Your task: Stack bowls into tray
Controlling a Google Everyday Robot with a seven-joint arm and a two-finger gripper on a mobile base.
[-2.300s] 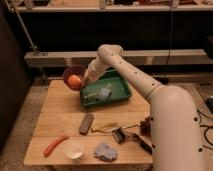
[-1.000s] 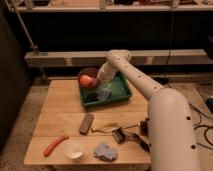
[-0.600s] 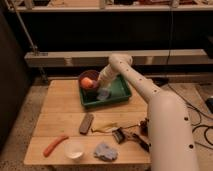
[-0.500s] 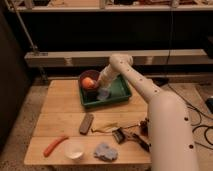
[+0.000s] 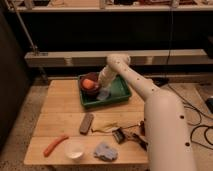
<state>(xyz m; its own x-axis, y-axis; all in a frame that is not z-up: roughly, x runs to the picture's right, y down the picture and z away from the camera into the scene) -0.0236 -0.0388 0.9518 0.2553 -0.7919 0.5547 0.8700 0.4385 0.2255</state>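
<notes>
A green tray [image 5: 120,93] sits at the back of the wooden table [image 5: 60,107]. My gripper [image 5: 98,83] is over the tray's left back part, open at the rim of a dark red bowl [image 5: 85,78] that has an orange round thing [image 5: 89,83] in it. A pale bluish bowl [image 5: 104,94] lies in the tray just right of and below the gripper. A small white bowl [image 5: 75,149] stands near the table's front edge. The red bowl rests in the tray.
On the table's front half lie an orange-red carrot-like stick [image 5: 55,145], a dark grey oblong thing [image 5: 86,123], a yellowish peel [image 5: 107,127], a blue cloth [image 5: 106,150] and dark clutter [image 5: 129,135]. A shelf rail [image 5: 60,57] runs behind the table.
The gripper has carried the red bowl with the orange thing rightward from beyond the tray's left edge into the tray's left part. In the last half second it hardly moves.
</notes>
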